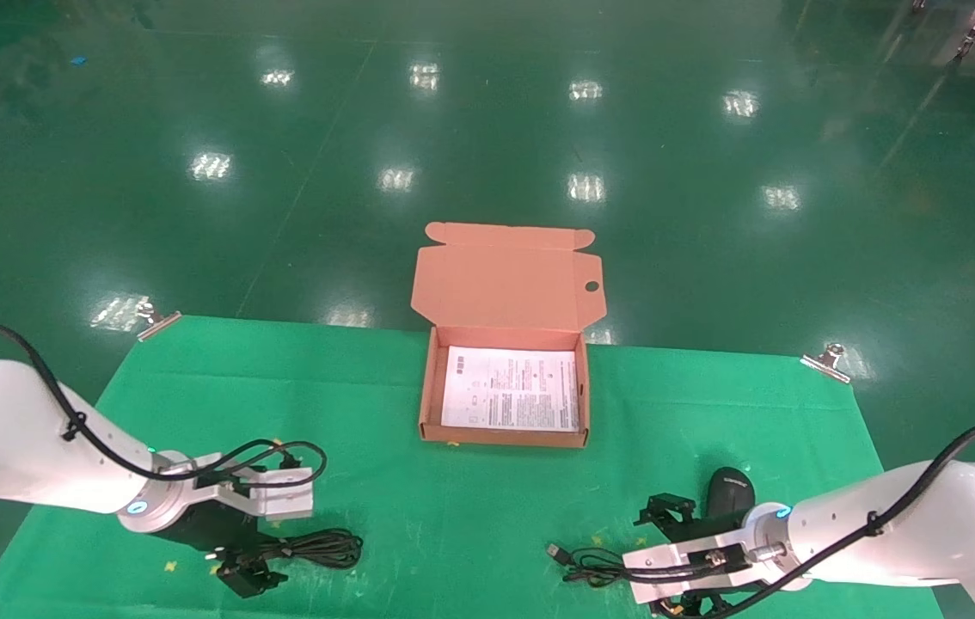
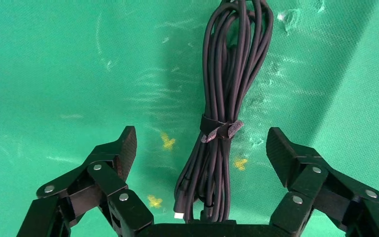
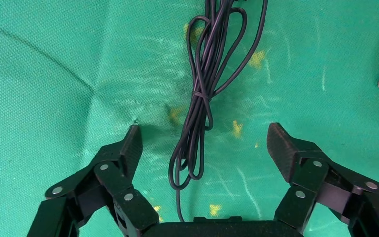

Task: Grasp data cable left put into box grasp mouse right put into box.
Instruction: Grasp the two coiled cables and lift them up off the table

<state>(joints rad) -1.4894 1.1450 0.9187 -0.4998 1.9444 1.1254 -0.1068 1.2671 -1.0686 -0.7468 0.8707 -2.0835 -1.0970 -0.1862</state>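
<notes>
Your left gripper [image 2: 201,148] hangs spread wide just above the green cloth [image 2: 59,74], with the data cable [image 2: 227,94] lying lengthwise straight down the gap between its fingers [image 2: 121,150], touching neither. The hook-and-loop tie [image 2: 220,129] sits almost level with the fingertips, so that is your best bite: lower straight down until the pads bracket the bundle at the tie, then close across all the strands, because a grip nearer either end would likely catch only a few loops and let the rest sag. Watch the small plug end [image 2: 178,215] near the palm; it could snag as you lift. Beyond the tool, the bundle runs on away from the wrist and its far loop is cut off in the wrist view. Further ahead and toward your right stands the box [image 1: 427,404], lid flap folded back and a white printed sheet [image 1: 512,389] lying flat inside, well apart from the cable, so expect a long carry up and over its near wall. Your right gripper [image 3: 205,148] is likewise wide open and empty, low over the mouse cord [image 3: 200,103], which is cinched at its middle; the mouse [image 1: 728,492] lies just past that wrist in the head view, only partly visible behind the arm, so I cannot say how it is turned. In the head view, the left wrist covers part of the data cable.
</notes>
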